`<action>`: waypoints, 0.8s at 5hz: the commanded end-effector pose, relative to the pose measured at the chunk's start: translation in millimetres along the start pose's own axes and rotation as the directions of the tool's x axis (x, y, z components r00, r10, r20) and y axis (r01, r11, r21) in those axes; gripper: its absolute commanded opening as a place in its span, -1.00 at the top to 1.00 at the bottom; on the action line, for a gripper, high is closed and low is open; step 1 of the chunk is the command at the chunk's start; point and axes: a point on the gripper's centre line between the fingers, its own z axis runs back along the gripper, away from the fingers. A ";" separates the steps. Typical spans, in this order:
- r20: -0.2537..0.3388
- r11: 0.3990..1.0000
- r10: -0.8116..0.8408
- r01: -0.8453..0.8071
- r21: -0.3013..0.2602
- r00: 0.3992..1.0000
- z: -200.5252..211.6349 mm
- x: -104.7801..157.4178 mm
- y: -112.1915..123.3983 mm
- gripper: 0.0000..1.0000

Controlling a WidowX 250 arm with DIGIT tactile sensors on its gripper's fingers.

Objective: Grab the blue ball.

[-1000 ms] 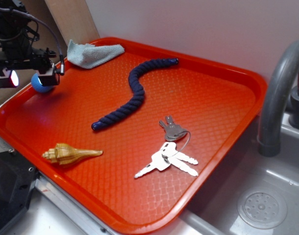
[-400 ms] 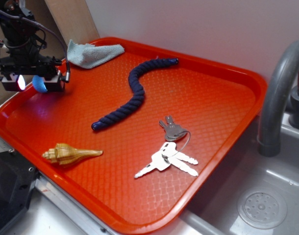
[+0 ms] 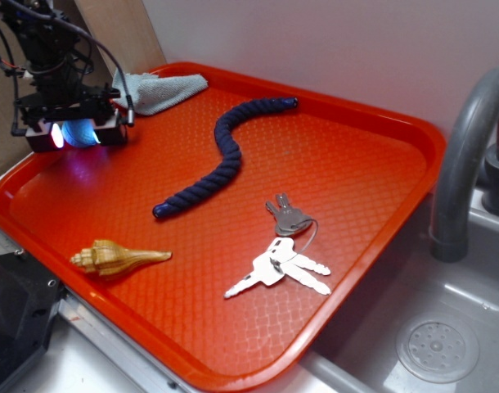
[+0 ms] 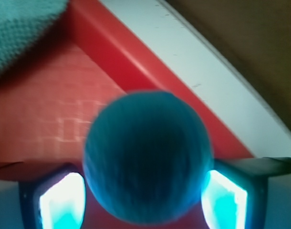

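Observation:
The blue ball (image 3: 79,132) is a small light-blue sphere over the far-left corner of the red tray (image 3: 372,237). My gripper (image 3: 76,133) hangs straight down over it, with a finger on each side. In the wrist view the blue ball (image 4: 148,157) fills the middle of the frame. Its sides touch both glowing pads (image 4: 60,200) at the lower left and right, so my gripper (image 4: 143,202) is shut on it. The ball's underside is hidden.
A pale blue-grey cloth (image 3: 158,88) lies just behind the gripper in the tray corner. A navy rope (image 3: 222,155) snakes across the middle, and a seashell (image 3: 114,257) and keys (image 3: 284,255) lie nearer the front. A sink with a grey faucet (image 3: 462,164) is at the right.
The gripper has shifted right and up toward the cloth, and the blue ball has moved with it between the fingers. Rope, shell and keys stay put.

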 end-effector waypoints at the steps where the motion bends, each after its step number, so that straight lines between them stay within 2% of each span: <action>1: 0.004 0.999 0.032 -0.032 -0.031 0.999 -2.3 -0.9 2.3 1.00; 3: -0.022 0.999 0.005 -0.006 -0.032 1.000 -6.0 -1.9 0.3 1.00; 4: -0.013 0.999 -0.038 0.037 -0.020 0.999 -4.8 -4.9 4.0 1.00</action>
